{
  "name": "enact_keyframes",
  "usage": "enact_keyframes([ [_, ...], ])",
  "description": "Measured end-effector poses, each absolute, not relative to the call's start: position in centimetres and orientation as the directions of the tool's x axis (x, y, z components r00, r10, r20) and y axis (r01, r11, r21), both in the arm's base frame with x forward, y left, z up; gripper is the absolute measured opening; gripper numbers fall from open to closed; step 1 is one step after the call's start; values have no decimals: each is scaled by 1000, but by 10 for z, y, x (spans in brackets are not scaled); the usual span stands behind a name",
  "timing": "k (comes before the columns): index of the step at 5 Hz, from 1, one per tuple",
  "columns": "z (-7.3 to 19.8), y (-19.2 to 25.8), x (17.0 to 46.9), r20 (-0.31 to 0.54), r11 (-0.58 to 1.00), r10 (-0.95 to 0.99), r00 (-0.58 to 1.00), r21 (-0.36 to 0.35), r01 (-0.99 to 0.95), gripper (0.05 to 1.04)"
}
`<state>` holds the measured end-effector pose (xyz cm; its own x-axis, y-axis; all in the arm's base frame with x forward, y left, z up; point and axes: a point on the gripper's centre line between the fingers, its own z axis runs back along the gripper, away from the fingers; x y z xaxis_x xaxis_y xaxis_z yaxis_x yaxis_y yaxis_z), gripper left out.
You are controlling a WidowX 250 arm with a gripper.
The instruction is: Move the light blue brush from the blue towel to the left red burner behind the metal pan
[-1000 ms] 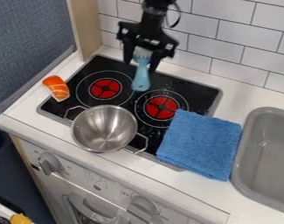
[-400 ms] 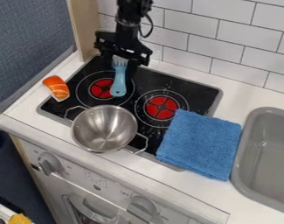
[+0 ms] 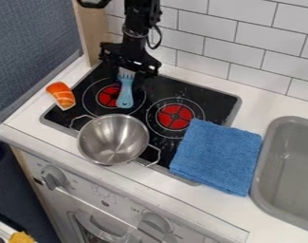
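Since the earlier frames, the tool point(image 3: 126, 72) has carried the blue fork point(image 3: 125, 95) toward the view's left and slightly lower, so its handle now overlaps the right part of the left burner point(image 3: 108, 97). The tool pinches the fork near the tines, handle end down; whether that end touches the stovetop point(image 3: 206, 98) I cannot tell. Just in front sits the steel pot point(image 3: 113, 139), its rim and handles limiting forward travel; the orange-and-white toy point(image 3: 61, 95) lies at the stovetop's left edge. Behind, the tiled wall point(image 3: 245, 52) and wooden panel point(image 3: 93, 33) bound movement. Sideways room seems greater rightward, over the right burner point(image 3: 175, 116), with the folded blue towel point(image 3: 216, 156) farther forward beside the sink point(image 3: 292, 166).
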<state>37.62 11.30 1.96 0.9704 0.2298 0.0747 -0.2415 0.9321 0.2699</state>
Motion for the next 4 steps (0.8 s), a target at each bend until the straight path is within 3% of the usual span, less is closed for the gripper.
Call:
enact_keyframes([
  [1, 19, 114, 375, 69, 934, 229, 971, 265, -239, 748],
  [2, 21, 117, 371, 44, 930, 242, 969, 274, -245, 985],
  [4, 34, 115, 376, 32, 928, 272, 962, 256, -271, 1000],
])
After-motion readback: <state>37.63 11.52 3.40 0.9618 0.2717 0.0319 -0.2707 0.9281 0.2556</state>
